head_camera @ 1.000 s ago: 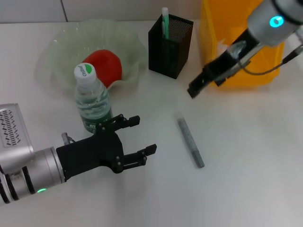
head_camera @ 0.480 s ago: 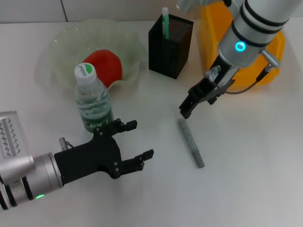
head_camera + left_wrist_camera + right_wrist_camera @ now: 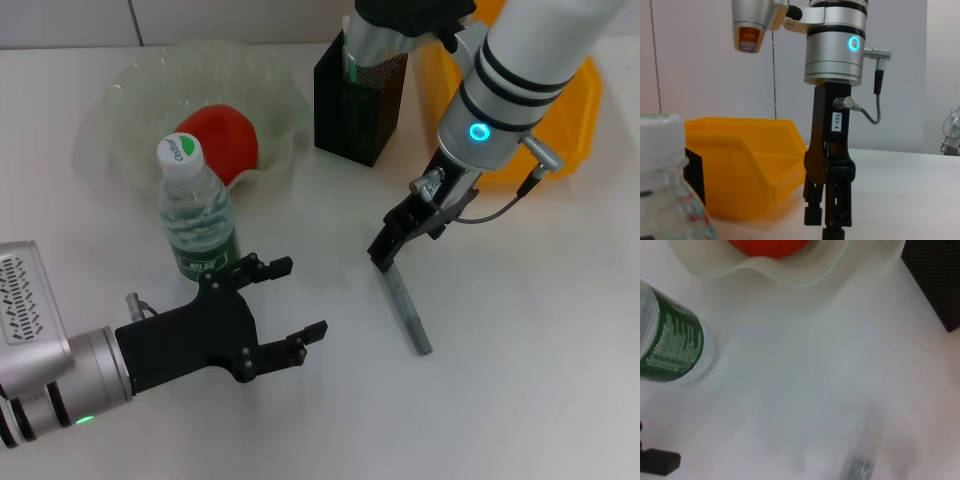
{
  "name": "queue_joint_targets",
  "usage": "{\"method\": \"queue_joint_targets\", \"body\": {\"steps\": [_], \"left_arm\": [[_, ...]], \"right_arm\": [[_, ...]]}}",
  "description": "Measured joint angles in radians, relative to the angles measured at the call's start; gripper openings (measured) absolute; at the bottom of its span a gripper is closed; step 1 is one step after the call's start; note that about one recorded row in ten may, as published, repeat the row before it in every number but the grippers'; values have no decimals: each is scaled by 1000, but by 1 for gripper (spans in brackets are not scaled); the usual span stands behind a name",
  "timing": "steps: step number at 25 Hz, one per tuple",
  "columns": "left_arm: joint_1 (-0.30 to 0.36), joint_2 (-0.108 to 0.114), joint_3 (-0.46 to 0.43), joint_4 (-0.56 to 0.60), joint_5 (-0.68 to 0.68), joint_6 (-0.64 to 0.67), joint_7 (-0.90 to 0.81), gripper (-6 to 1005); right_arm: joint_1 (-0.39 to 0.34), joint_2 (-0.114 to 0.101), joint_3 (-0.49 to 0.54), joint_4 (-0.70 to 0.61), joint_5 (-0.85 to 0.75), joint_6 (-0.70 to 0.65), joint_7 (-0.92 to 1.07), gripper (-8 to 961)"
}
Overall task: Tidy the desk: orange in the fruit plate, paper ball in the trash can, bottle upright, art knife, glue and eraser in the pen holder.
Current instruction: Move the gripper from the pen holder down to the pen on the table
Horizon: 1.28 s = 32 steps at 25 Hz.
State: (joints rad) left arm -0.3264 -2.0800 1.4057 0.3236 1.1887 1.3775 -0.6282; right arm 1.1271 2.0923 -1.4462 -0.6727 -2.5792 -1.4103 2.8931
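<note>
White smooth desk (image 3: 540, 320) under open left end effector (image 3: 285, 305), right end effector (image 3: 385, 255) also open.

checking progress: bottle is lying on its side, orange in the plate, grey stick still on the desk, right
Not quite: the bottle is standing upright beside the plate, cap on top, as the head view shows. The rest holds: the orange sits in the plate, and the grey stick lies on the desk under the right gripper.
</note>
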Motion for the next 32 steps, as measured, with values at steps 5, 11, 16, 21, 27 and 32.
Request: {"method": "queue_joint_targets", "body": {"steps": [5,11,16,21,27,32], "left_arm": [[-4,0,23,-1,0,1,-3,802],[-10,0,50,-2,-9,2,-3,802],[-13,0,52,-2,-9,3,-3,802],[-13,0,52,-3,-9,3,-3,802],[-15,0,52,-3,-9,3,-2,802],[-17,0,52,-3,-9,3,-2,802]], "right_arm": [[3,0,-44,26,27,38,5,837],[5,0,-98,42,60,69,5,836],[8,0,-137,49,80,83,5,835],[13,0,-197,50,91,102,5,835],[27,0,-256,51,109,109,6,834],[32,0,-303,51,129,110,7,833]]}}
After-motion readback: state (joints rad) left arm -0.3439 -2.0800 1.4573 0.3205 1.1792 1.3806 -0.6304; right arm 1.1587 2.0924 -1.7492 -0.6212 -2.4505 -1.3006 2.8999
